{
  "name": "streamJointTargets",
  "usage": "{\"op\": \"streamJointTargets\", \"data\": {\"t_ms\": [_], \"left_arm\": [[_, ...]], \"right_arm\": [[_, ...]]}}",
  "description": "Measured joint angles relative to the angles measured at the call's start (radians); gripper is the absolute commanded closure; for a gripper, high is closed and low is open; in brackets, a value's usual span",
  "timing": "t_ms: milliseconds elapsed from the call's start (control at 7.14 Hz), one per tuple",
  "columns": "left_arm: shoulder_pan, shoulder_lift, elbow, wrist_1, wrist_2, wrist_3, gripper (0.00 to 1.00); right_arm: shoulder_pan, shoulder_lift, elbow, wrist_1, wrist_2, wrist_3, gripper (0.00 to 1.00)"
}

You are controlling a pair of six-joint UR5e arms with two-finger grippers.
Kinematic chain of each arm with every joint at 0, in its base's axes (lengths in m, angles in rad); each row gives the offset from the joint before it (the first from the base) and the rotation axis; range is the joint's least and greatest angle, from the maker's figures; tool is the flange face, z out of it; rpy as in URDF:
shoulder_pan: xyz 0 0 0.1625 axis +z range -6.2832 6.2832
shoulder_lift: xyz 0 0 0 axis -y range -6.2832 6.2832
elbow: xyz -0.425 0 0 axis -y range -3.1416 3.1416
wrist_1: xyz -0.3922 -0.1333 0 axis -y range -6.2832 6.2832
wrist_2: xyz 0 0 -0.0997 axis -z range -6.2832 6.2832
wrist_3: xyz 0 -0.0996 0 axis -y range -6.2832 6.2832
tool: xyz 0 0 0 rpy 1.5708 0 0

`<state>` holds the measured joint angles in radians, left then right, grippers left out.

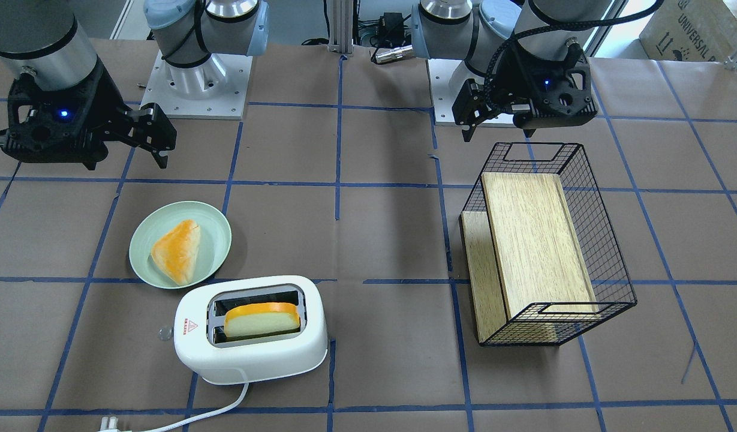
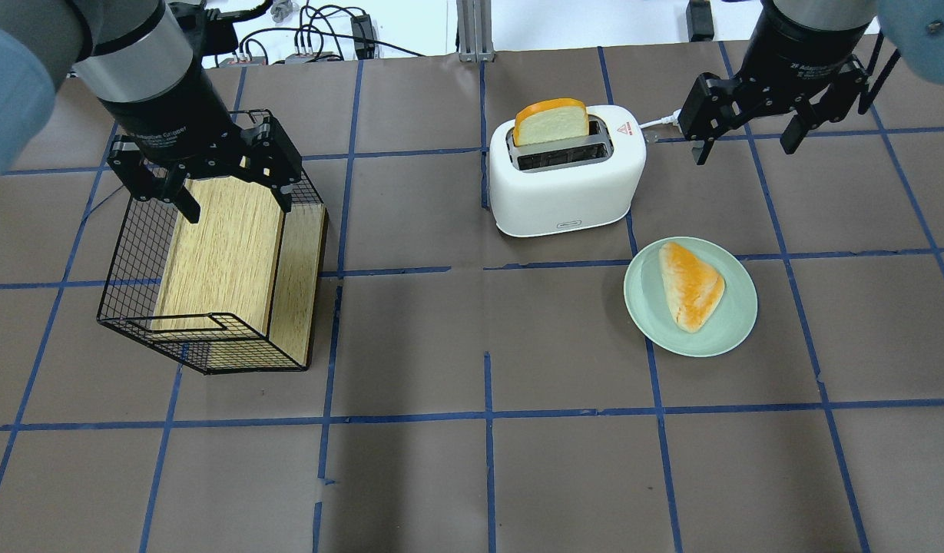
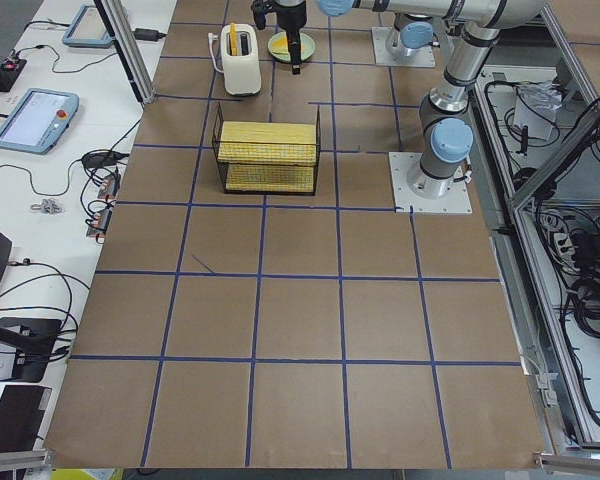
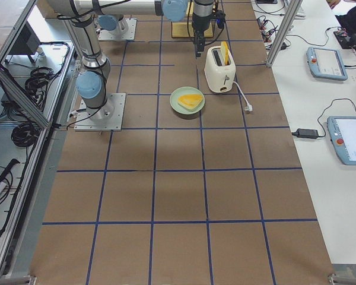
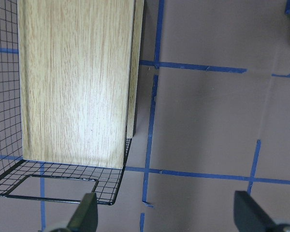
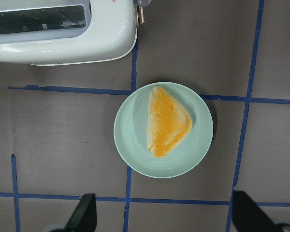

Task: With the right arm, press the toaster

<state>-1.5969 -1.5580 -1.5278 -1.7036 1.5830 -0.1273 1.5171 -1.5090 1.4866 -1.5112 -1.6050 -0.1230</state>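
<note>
The brown paper table (image 2: 564,476), gridded in blue tape, lies bare across the robot's near half and between the black wire basket (image 2: 134,307) and the toaster (image 2: 568,184). The toaster is glossy white rounded plastic. It stands on the far side, with a bread slice (image 2: 552,123) upright in its farther slot and a pale green plate (image 2: 656,307) just beside it. The right pincer (image 2: 744,142) hovers released, jaws wide, high above the plate without touching it. The left pincer (image 2: 237,203), also released, hangs over the basket.
</note>
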Motion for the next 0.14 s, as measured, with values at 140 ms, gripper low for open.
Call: {"op": "streamJointTargets", "data": {"t_ms": [140], "left_arm": [[0.0,0.0,0.0,0.0,0.0,0.0,0.0]], "right_arm": [[-0.001,0.0,0.003,-0.001,0.0,-0.002,0.0]]}}
